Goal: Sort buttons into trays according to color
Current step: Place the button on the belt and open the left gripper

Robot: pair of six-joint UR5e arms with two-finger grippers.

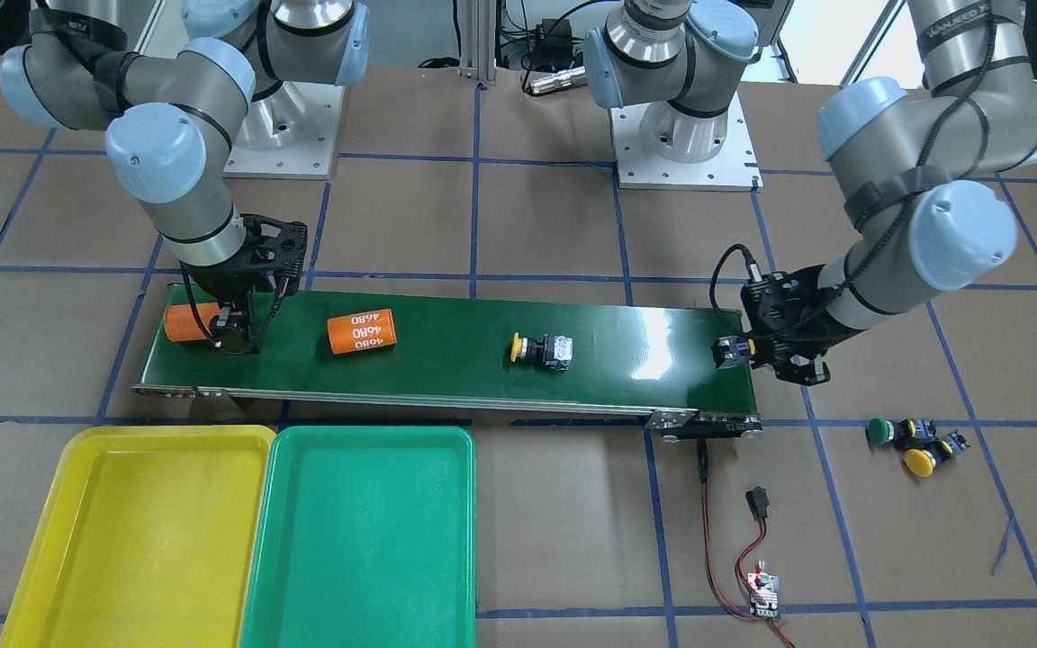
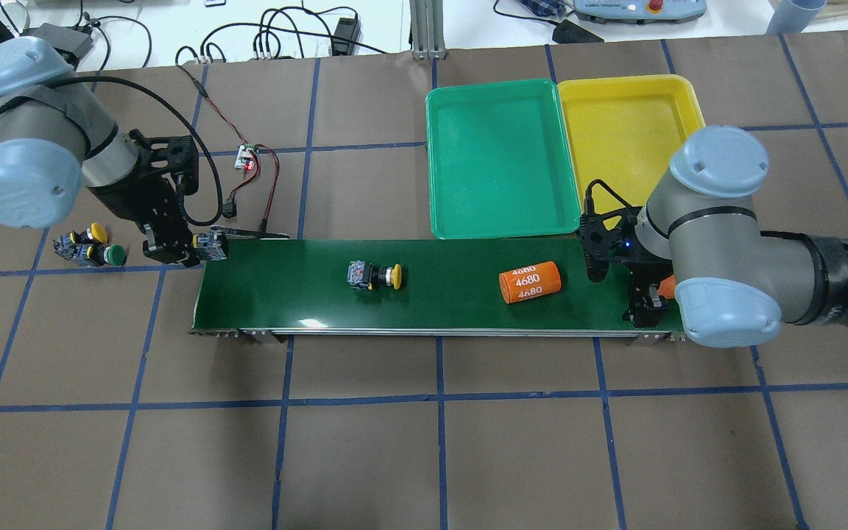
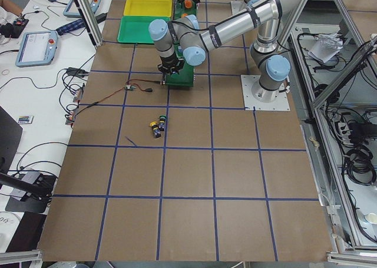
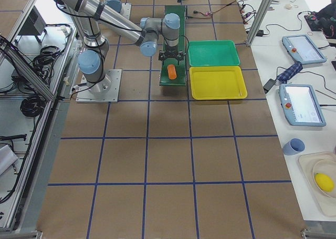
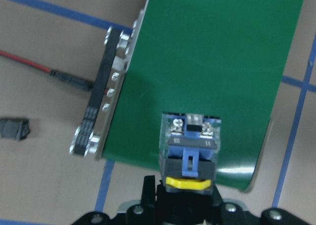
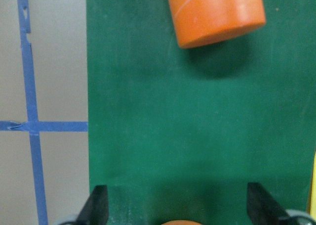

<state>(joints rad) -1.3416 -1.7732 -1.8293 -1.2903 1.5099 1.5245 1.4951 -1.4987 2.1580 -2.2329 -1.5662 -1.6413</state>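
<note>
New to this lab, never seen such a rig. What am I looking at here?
Two robot arms work at a table. Six cameras film them: one facing the robot, one over its shoulders, one at each table end, one on each wrist. A dark green conveyor belt carries a loose yellow button, an orange cylinder marked 4680 and a plain orange cylinder. The left gripper holds a second yellow button over the belt's end. The right gripper hangs open over the plain cylinder. A green button and a third yellow button lie on the table. The yellow tray and the green tray are empty.
</note>
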